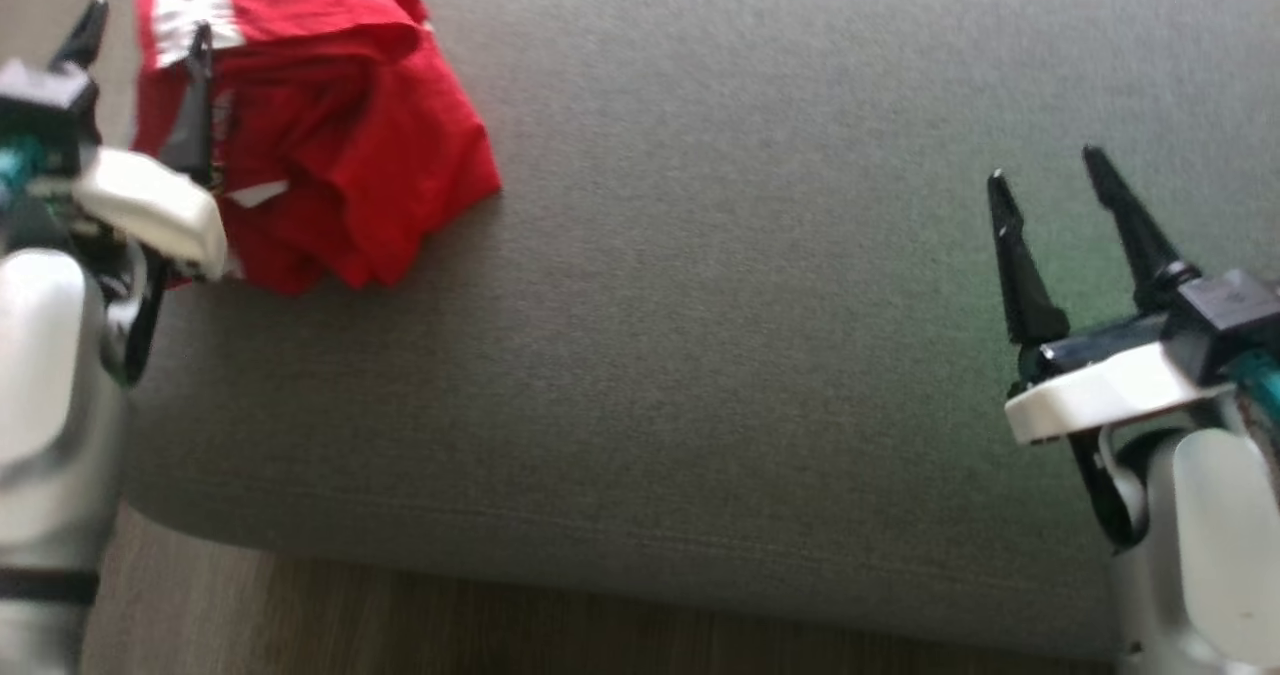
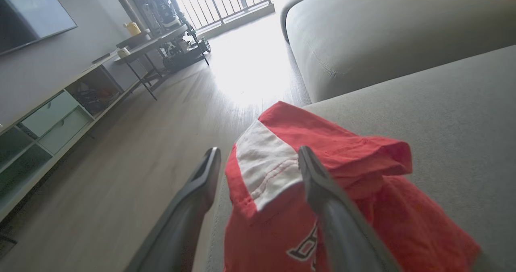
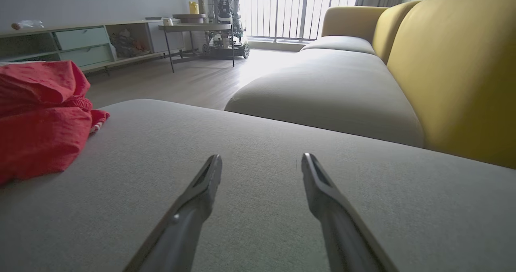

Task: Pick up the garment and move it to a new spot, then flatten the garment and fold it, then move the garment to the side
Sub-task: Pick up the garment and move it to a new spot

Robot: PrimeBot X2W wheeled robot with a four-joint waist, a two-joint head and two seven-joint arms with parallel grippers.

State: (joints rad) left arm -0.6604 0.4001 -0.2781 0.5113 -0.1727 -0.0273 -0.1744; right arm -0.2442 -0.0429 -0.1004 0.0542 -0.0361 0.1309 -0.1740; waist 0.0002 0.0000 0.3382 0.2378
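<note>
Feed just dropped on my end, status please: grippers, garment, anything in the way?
Left gripper open at the garment edge, no grip. Right gripper open over bare cushion. Garment red, bunched at cushion's left end. Nothing in the way.

The left gripper (image 2: 259, 150) hangs with jaws spread wide over a crumpled red garment (image 2: 383, 215) with a white panel. It lies at the grey sofa cushion's (image 2: 443, 115) edge, beside wooden floor (image 2: 133, 163).
</note>
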